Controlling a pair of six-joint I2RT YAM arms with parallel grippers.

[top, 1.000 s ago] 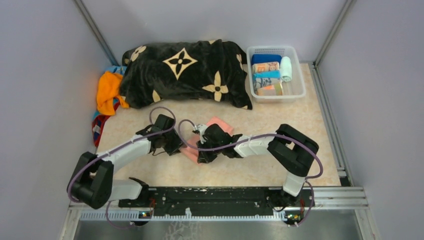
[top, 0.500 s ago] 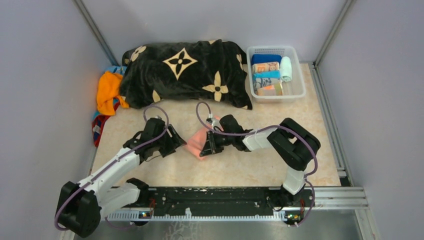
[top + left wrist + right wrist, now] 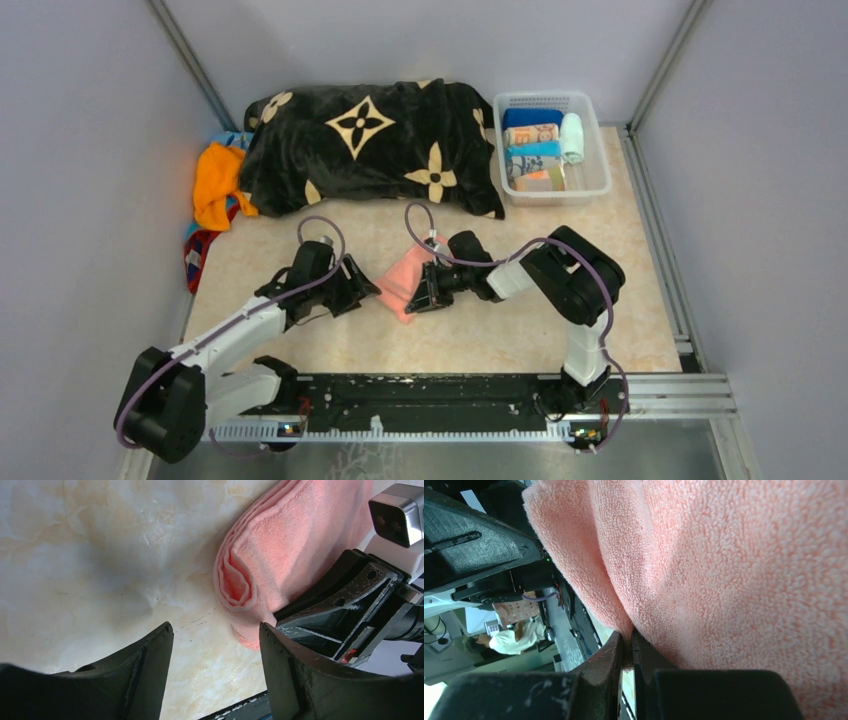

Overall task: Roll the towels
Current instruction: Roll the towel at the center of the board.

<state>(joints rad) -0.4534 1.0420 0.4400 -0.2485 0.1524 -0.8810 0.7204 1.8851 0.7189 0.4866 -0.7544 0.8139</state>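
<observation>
A pink towel (image 3: 403,281) lies part-rolled on the table middle. Its rolled end shows in the left wrist view (image 3: 280,555). My right gripper (image 3: 420,294) is shut on a fold of the pink towel (image 3: 724,570), its jaws pinched tight on the cloth. My left gripper (image 3: 362,288) is open and empty just left of the roll, its fingers (image 3: 150,660) apart over bare table. An orange towel (image 3: 215,180) and a red-and-turquoise patterned towel (image 3: 198,250) lie at the far left. A light blue towel edge (image 3: 230,138) peeks out behind the orange one.
A big black blanket with cream flowers (image 3: 370,145) lies at the back. A white plastic basket (image 3: 597,165) holding several rolled cloths stands at the back right. Grey walls close the sides, and a metal rail (image 3: 440,395) runs along the near edge.
My right gripper has pulled back and right, drawing the pink towel slightly with it. My left gripper has stayed close to the roll's left end.
</observation>
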